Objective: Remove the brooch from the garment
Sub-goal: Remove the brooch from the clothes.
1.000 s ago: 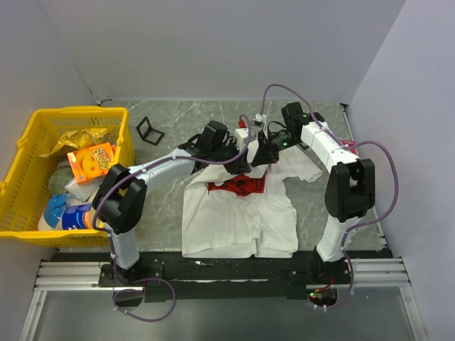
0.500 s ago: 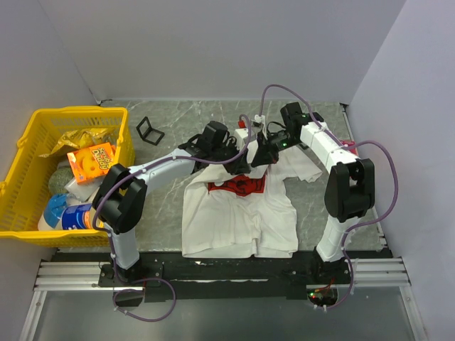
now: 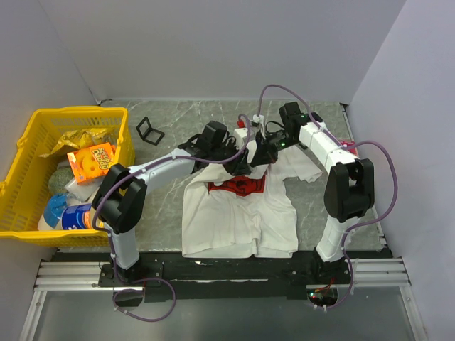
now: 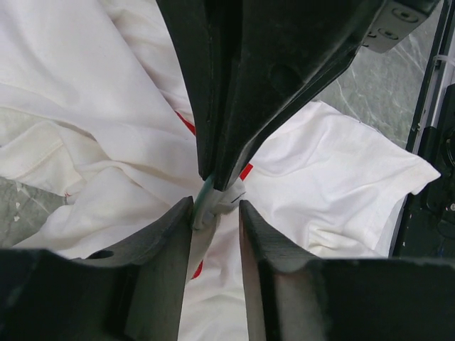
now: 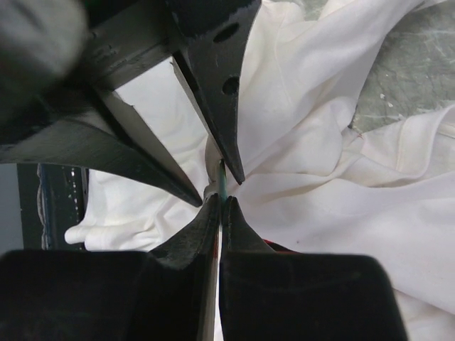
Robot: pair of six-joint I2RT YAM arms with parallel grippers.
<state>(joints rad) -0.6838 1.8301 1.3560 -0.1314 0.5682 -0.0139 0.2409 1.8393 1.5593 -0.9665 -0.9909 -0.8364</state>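
Both tips meet at one small greenish brooch (image 5: 222, 186) above the garment (image 3: 242, 213).
Right gripper (image 5: 220, 202) pinching it edge-on.
Left gripper (image 4: 215, 213) slightly parted, straddling it.

T-shirt (image 3: 238, 213) spread on tabletop (image 3: 170, 206), red print (image 3: 242, 186) bunched near top. Left gripper (image 3: 238, 162) and right gripper (image 3: 257, 158) brought together, tips meeting above print; right jaws closed, left slightly open. Yellow basket (image 3: 21, 153) set at left edge, filled with packets, orange box (image 3: 91, 162) uppermost. Small black frame (image 3: 150, 130) seen on tabletop, apart from shirt.
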